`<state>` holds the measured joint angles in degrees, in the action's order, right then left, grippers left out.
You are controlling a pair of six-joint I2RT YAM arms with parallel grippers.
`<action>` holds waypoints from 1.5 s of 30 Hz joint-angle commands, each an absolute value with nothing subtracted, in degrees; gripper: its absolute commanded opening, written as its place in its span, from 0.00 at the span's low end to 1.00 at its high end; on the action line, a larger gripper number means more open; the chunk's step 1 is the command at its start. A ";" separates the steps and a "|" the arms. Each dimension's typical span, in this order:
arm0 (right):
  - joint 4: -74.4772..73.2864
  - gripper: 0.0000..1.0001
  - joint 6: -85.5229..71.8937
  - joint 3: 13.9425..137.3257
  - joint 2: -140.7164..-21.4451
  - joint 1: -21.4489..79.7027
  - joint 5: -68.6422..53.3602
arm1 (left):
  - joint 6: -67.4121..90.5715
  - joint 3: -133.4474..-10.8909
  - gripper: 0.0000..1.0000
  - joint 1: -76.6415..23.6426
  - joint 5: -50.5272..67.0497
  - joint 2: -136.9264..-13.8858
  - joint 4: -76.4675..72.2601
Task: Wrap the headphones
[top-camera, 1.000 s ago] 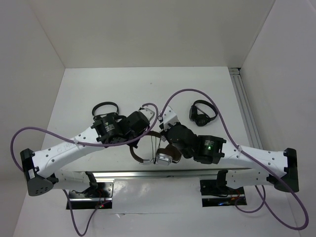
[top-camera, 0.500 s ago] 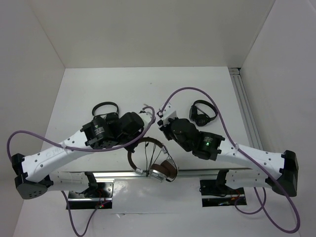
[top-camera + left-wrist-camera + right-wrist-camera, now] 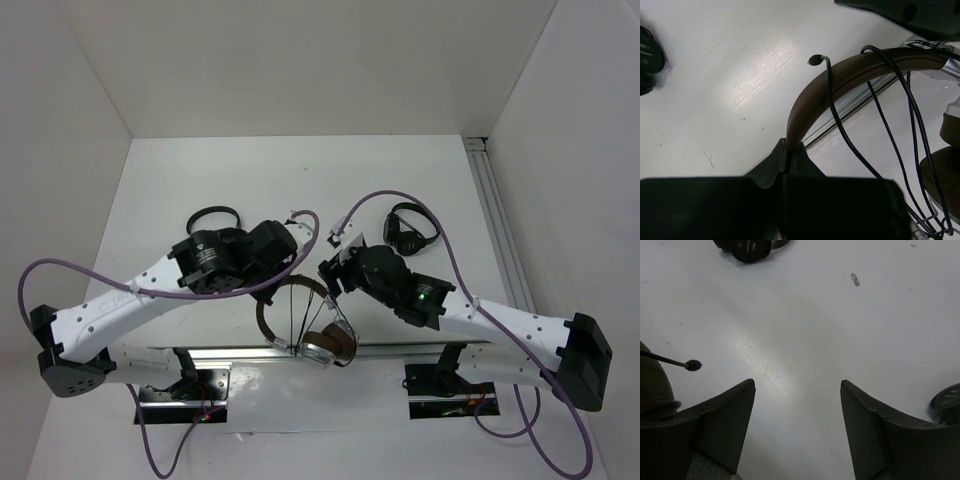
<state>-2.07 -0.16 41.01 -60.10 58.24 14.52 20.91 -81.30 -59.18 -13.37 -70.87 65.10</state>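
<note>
Closely | left wrist: left pincer (image 3: pixel 788 152) clamped on headphones (image 3: pixel 840 76) | right pincer (image 3: pixel 797 386) apart

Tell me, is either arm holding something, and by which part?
The left fingers clamp the headphones by their brown headband; the right fingers are open and empty.

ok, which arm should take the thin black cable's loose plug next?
Probably right: right gripper open and empty, thin black cable's plug beside it; left gripper clamped on the brown padded headband.
</note>
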 commanded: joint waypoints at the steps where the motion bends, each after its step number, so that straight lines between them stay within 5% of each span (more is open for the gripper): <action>1: 4.75 0.78 -1.14 39.55 -56.35 55.47 12.39 | 21.80 -81.30 0.00 -59.41 -12.13 -73.81 64.86; 7: 3.70 0.82 -5.27 39.37 -55.11 53.09 32.23 | 25.57 -82.08 0.00 -60.12 -20.28 -82.87 67.49; 13: 3.16 0.84 -7.47 39.38 -53.35 52.47 36.72 | 26.19 -85.08 0.00 -60.64 -21.61 -86.39 69.51; 41: -3.51 0.89 -14.67 43.68 -47.72 45.97 31.82 | 29.61 -103.44 0.00 -64.60 -31.55 -105.29 78.22; 45: -4.12 0.97 -14.68 43.68 -48.51 45.35 33.13 | 28.05 -106.86 0.00 -63.19 -30.10 -106.61 78.22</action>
